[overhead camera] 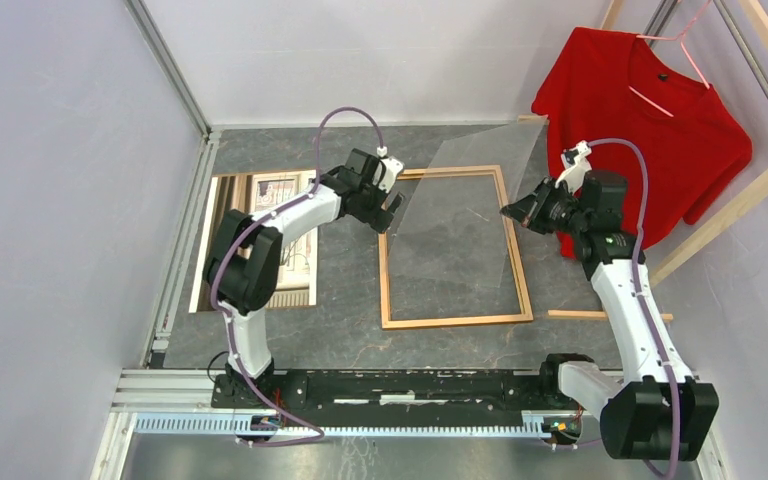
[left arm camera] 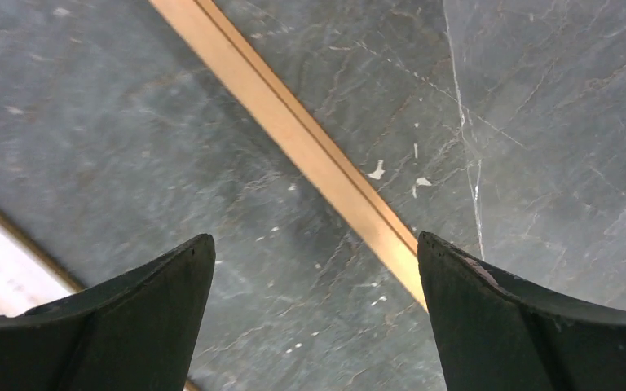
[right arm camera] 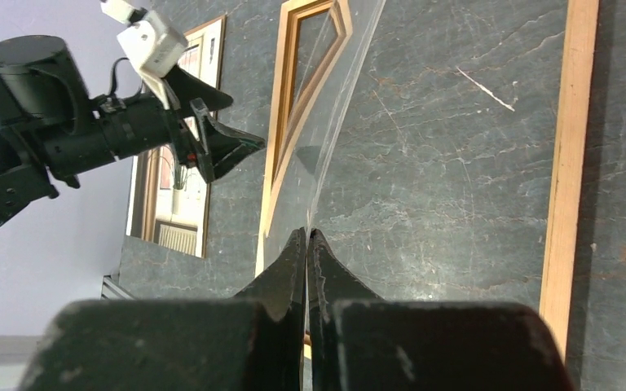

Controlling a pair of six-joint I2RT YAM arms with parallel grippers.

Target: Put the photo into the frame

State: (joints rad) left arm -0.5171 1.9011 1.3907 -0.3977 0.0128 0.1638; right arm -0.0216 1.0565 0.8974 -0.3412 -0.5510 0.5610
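Frame (overhead camera: 455,321): it lies flat on the dark tabletop (overhead camera: 350,290), in the middle between the two arms. The wood is orange-brown and the rails are thin. Inside the rails only the tabletop shows.
Photo (overhead camera: 272,190): it lies face up at the left side of the tabletop, apart from the frame and outside of it. The left arm passes over it and hides a part.
Clear sheet (overhead camera: 470,190): a transparent pane stands tilted over the frame, with its far right corner raised. I cannot tell if its low edge touches the frame.
Right end effector (right arm camera: 307,232): the fingers are pressed together and pinch the right edge of the clear sheet.
Left end effector (left arm camera: 314,240): the fingers are spread wide and hold nothing. It hangs above the left rail of the frame (left arm camera: 293,130), near the far left corner.
Red T-shirt (overhead camera: 650,130): it hangs on a hanger from a pale wooden rack (overhead camera: 740,195) at the far right.
Wooden strip (overhead camera: 610,315): a loose strip lies on the tabletop just right of the frame.
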